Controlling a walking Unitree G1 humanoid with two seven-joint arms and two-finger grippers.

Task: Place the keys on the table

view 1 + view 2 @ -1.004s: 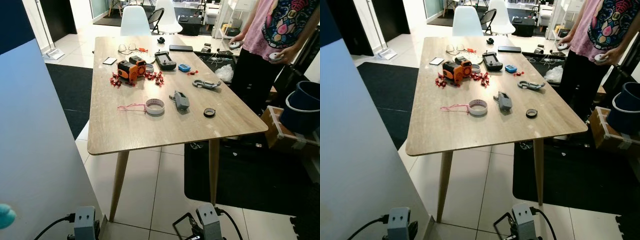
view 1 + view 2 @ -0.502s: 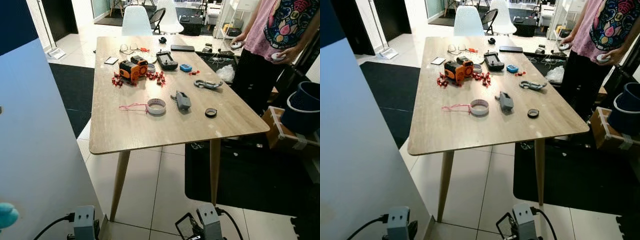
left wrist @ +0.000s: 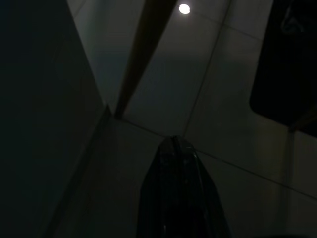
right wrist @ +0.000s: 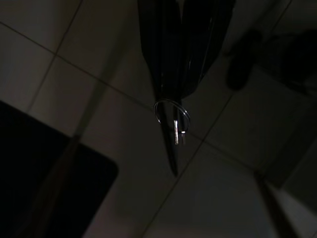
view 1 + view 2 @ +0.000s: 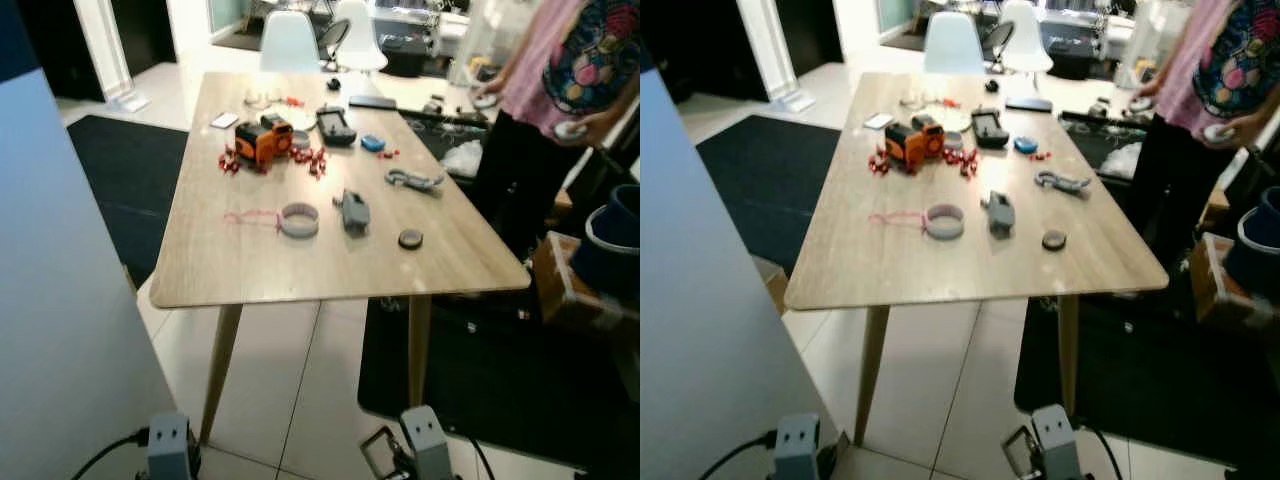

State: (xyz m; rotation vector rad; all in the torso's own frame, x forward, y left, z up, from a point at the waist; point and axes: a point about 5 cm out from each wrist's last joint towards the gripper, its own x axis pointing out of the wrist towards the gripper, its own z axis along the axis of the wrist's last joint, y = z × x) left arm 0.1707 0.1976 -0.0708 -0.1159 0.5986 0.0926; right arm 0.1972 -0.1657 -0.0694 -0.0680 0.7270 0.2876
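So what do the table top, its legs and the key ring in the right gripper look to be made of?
Table top: pale wood or wood-look laminate, matte with a fine grain; which one is unclear. Legs: light tapered wood, smooth, by their colour. Key ring: thin metal, going by its bright glint in the dark wrist view; it hangs with the keys from the right gripper, over floor tiles.

I'm looking at what reads as a lab or maker-style workspace in an open-plan room. A long wooden table on slanted legs carries tinkering clutter: an orange device ringed by small red parts, a tape roll, a handheld controller and glasses. White shell chairs stand at the far end. Pale floor tiles alternate with black mats. A person stands beside the table, near a blue bucket.
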